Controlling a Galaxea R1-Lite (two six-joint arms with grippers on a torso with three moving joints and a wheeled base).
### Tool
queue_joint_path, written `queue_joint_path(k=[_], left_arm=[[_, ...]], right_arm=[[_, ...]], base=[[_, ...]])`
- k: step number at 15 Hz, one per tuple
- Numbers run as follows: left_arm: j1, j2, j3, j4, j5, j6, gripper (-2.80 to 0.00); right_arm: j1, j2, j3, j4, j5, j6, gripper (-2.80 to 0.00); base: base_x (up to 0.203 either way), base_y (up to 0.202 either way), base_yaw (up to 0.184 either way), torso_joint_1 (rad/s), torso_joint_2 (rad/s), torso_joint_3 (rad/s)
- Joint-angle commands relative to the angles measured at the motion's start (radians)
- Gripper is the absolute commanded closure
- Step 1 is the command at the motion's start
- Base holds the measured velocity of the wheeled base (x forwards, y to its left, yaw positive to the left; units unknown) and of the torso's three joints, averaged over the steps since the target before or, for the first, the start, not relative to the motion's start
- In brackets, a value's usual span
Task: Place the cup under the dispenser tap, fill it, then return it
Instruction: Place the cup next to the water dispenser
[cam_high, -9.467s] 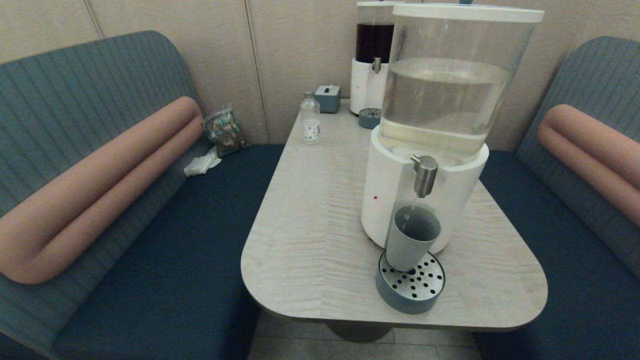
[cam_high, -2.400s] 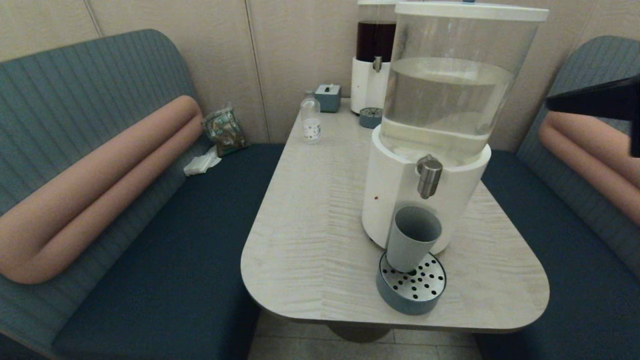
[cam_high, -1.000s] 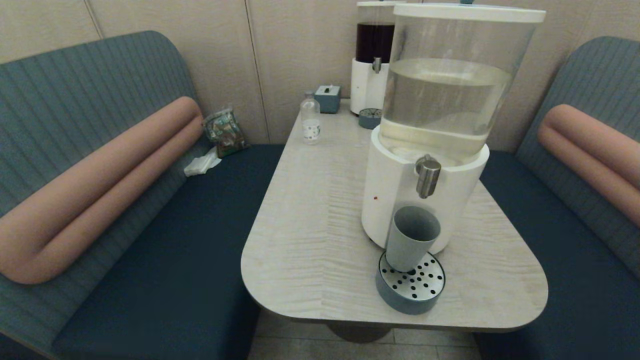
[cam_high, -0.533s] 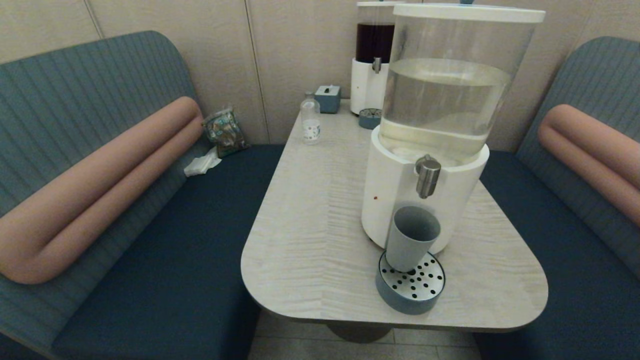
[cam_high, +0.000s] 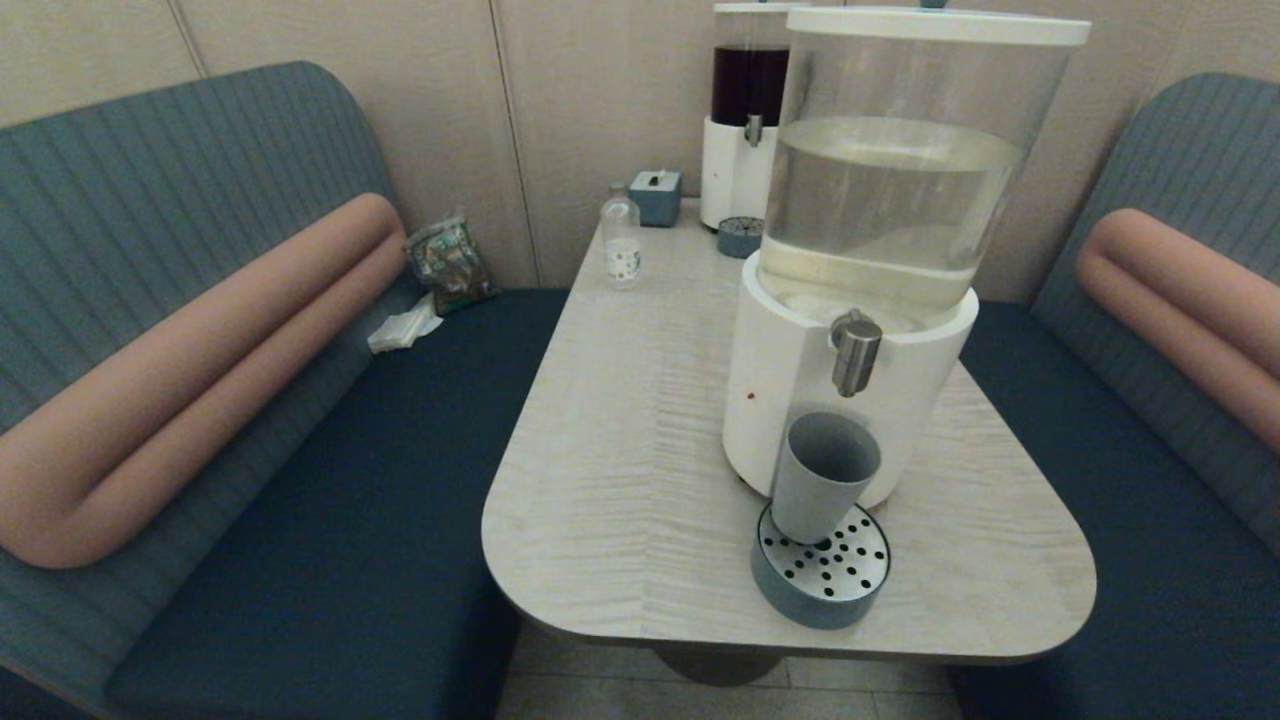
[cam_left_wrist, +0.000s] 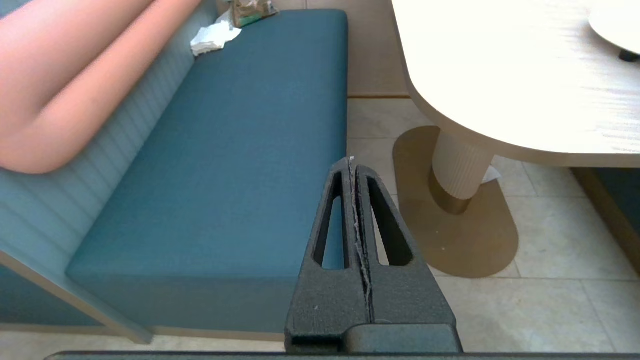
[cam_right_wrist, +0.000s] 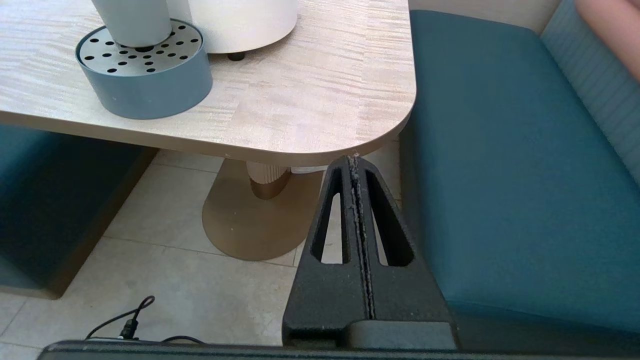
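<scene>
Grey-blue cup (cam_high: 826, 476) upright on the perforated drip tray (cam_high: 822, 578), under the dispenser tap (cam_high: 856, 353) — probably filled, level unseen. Left gripper (cam_left_wrist: 352, 165) and right gripper (cam_right_wrist: 354, 162) pressed together, parked low off the table — next: reach, grasp, return.

Two dispensers (cam_high: 850, 270) (two drip trays (cam_high: 820, 575))

The head view looks forward and down over the table (cam_high: 620, 480) from its near rounded edge. The left wrist view looks from low beside the table's left edge toward the left bench seat (cam_left_wrist: 240, 150). The right wrist view faces the near right corner, sharing the drip tray (cam_right_wrist: 150, 85) with the head view.
</scene>
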Motion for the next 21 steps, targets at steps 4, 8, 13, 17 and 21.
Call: queue_joint_path(k=[4, 8, 13, 17, 21], left_arm=[[0.000, 0.001, -0.024, 0.002, 0.006, 0.005, 0.00], [0.000, 0.011, -0.199, 0.161, -0.016, 0.000, 0.00], [0.000, 0.130, -0.441, 0.314, -0.093, -0.108, 0.00], [-0.065, 0.392, -0.562, 0.254, -0.124, -0.245, 0.00], [-0.112, 0.774, -0.573, -0.088, -0.204, -0.263, 0.00]], right_arm=[[0.000, -0.003, 0.008, -0.022, -0.001, 0.017, 0.00], [0.000, -0.003, 0.008, -0.022, -0.001, 0.018, 0.00], [0.000, -0.003, 0.007, -0.022, -0.001, 0.018, 0.00], [0.000, -0.003, 0.007, -0.022, -0.001, 0.018, 0.00], [0.000, -0.003, 0.007, -0.022, -0.001, 0.018, 0.00]], base=[[0.000, 0.000, 0.000, 0.000, 0.00, 0.000], [0.000, 0.000, 0.000, 0.000, 0.00, 0.000], [0.000, 0.000, 0.000, 0.000, 0.00, 0.000], [0.000, 0.000, 0.000, 0.000, 0.00, 0.000], [0.000, 0.000, 0.000, 0.000, 0.00, 0.000]])
